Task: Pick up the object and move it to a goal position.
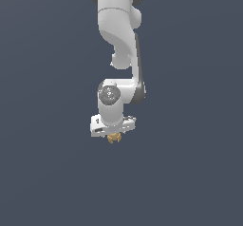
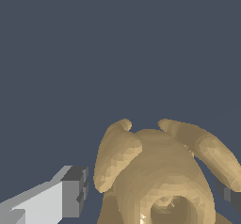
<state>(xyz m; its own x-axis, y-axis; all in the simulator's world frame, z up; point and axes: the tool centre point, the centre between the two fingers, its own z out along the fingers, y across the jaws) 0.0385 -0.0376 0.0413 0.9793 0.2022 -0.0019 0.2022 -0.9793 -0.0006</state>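
Observation:
The object [image 1: 113,137] is a small tan-gold lump with rounded lobes, sitting directly under the white hand of the arm in the exterior view. Seen from the wrist, the object [image 2: 160,176] looms large between the two fingers, and a round hollow shows in its body. My gripper [image 2: 150,195] straddles it. A thin gap shows between the object and the grey-tipped finger [image 2: 70,192]. The other finger [image 2: 229,196] is partly hidden behind a lobe. The jaws stand wide apart, open around the object.
A plain dark grey-blue surface fills both views. The white arm [image 1: 118,25] comes down from the top middle of the exterior view. No goal marker shows.

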